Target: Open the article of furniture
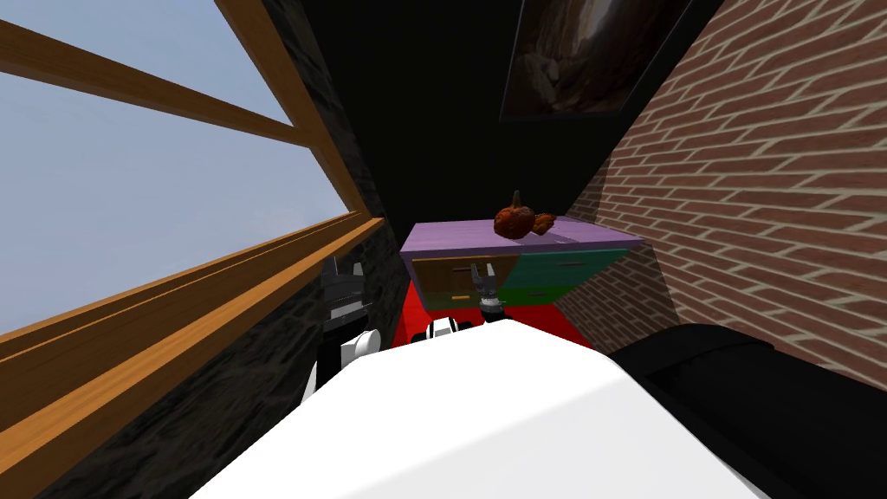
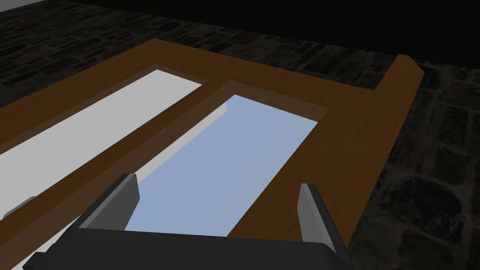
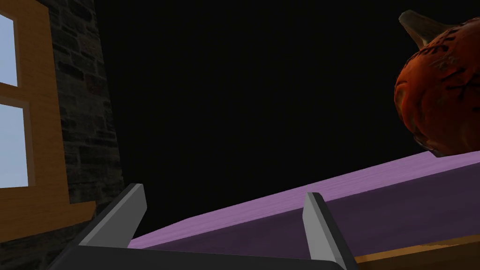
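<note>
Dresser (image 1: 450,275) with a purple top, brown drawers on one side and green on the other, stands on a red floor (image 1: 414,319) between a dark stone wall with a wood-framed window (image 1: 173,286) and a brick wall (image 1: 762,199). An orange pumpkin (image 1: 513,222) sits on the top. The right gripper (image 1: 482,272), fingers spread and holding nothing, hovers just before the brown drawers, level with the top's front edge. The left gripper (image 2: 218,183), likewise spread and empty, faces the window.
</note>
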Available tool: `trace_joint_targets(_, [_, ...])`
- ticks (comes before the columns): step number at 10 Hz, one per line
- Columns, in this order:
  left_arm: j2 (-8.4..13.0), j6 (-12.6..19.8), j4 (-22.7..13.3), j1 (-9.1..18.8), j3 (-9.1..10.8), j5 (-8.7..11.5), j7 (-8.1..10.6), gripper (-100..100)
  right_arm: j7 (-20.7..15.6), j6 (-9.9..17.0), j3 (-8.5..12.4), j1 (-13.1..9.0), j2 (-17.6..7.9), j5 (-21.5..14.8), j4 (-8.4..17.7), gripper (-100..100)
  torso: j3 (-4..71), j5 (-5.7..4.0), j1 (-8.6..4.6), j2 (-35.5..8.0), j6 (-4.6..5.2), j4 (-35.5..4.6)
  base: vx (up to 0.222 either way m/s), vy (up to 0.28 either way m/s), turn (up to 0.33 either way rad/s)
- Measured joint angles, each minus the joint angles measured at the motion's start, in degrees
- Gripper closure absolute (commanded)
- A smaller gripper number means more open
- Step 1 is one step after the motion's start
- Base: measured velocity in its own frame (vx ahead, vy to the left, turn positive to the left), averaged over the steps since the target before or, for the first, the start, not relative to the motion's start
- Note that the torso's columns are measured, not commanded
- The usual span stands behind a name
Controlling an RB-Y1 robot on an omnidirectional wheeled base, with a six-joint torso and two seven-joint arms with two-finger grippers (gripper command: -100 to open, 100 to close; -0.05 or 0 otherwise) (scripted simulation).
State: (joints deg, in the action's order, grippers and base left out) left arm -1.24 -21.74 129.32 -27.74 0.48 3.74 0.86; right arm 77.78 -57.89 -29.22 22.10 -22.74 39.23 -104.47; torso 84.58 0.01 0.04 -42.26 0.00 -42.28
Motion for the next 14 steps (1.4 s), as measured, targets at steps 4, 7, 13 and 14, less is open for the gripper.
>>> trace_joint_targets(4, [0.0, 0.0, 0.0, 0.0, 0.0, 0.0, 0.0, 0, 6.17, -1.63, -2.22, -0.8, -0.62, 3.31, 2.37, -100, 0.0, 0.0, -0.03, -0.01, 0.01, 0.0, 0.033, 0.024, 0.015])
trace_joint_targets(7, [0.0, 0.0, 0.0, 0.0, 0.0, 0.0, 0.0, 0, 10.59, -2.47, -3.31, -1.3, -1.55, 6.03, 3.76, -100, 0.0, 0.0, -0.02, -0.01, 0.01, 0.0, 0.038, 0.031, 0.04])
trace_joint_targets(13, [0.0, 0.0, 0.0, 0.0, 0.0, 0.0, 0.0, 0, 19.75, -4.69, -6.81, -2.73, -2.65, 12.37, 7.72, -100, -0.03, -0.02, -0.07, -0.05, -0.01, -0.02, 0.03, 0.031, 0.028])
trace_joint_targets(14, [0.0, 0.0, 0.0, 0.0, 0.0, 0.0, 0.0, 0, 21.37, -5.07, -7.22, -2.96, -2.78, 13.12, 8.4, -100, -0.01, -0.01, -0.04, -0.02, 0.01, -0.01, 0.027, 0.036, 0.054])
